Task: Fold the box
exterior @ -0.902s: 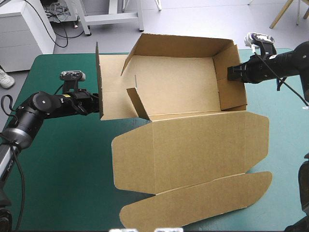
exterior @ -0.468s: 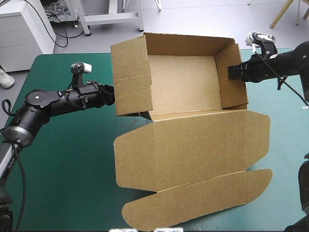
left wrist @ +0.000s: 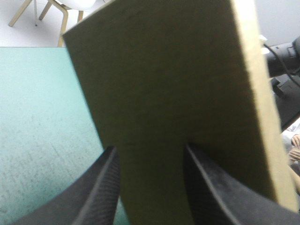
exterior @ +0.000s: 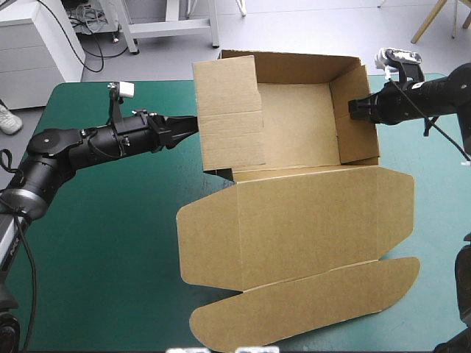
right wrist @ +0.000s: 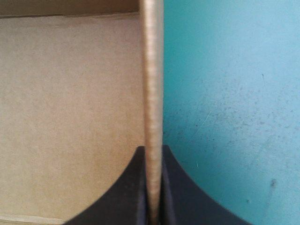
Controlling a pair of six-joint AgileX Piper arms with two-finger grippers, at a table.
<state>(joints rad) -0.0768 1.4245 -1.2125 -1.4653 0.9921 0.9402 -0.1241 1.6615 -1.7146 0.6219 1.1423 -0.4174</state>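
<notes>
Left gripper (exterior: 191, 123) has its black fingers (left wrist: 96, 192) standing wide apart, and brown board fills the gap between them. In the high view its tips meet the outer face of the box's left wall. Right gripper (exterior: 352, 110) is pinched narrow on the right wall, which runs edge-on between its two fingers (right wrist: 135, 187), and these are all but closed on the sheet.

Under everything lies the teal-green cover (exterior: 103, 257), bare along the table's left side and near-left corner. The box (exterior: 294, 125) takes up the middle and right of the table, with its tray by the far edge and its lid toward the near edge. The lid (exterior: 309, 220) is the broadest panel. It lies flat and open, joined to the tray's near side. A long rounded tuck flap (exterior: 309, 301) lies flat along the lid's near end, reaching close to the table's near edge. A side flap lies flat at each end of the lid, the left one (exterior: 206, 243) larger in view than the right one (exterior: 395, 213).

The tray is open at the top and its floor shows. The far wall (exterior: 294, 66) stands upright. The left wall (exterior: 229, 118) is raised and leans inward over the floor, with creases across it. The right wall (exterior: 355, 129) stands upright, with the tray floor on one side of it and cover on the other. In the left wrist view the left wall rises between the fingers and hides most of what lies ahead, and the right arm shows dark past its edge
</notes>
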